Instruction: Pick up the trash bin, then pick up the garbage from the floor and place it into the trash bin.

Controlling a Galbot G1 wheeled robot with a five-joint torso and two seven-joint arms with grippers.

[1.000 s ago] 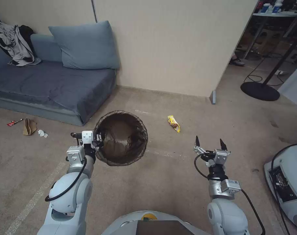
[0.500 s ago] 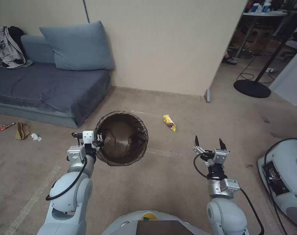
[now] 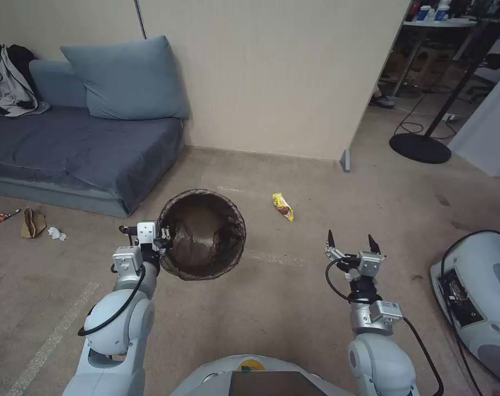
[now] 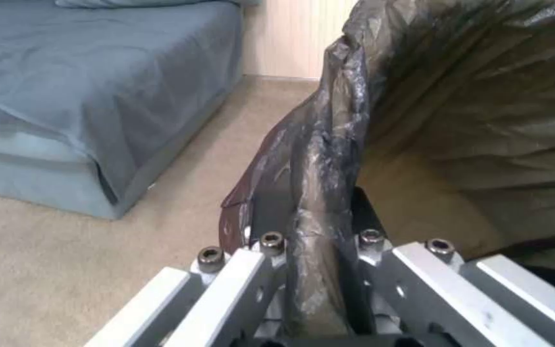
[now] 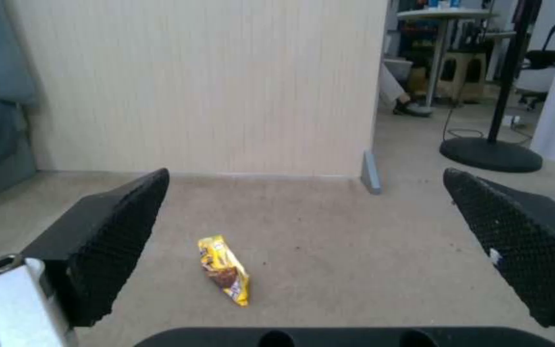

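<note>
Left gripper [image 3: 163, 237] is clamped on the left rim of the trash bin [image 3: 203, 234], holding it off the carpet with its bag-lined mouth facing up; the right gripper [image 3: 353, 242] hangs beside it over bare carpet, fingers spread wide and empty. Farther out, a yellow snack wrapper [image 3: 283, 206] lies on the floor between bin and wall. To the far left, near the sofa [image 3: 90, 143], lie a tan paper bag [image 3: 32, 222], a white tissue wad [image 3: 56, 234] and a red wrapper [image 3: 2, 216].

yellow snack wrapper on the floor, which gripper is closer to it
Right. The open right gripper sits just short of the yellow snack wrapper; the left gripper is farther off, clamped on the trash bin rim.
</note>
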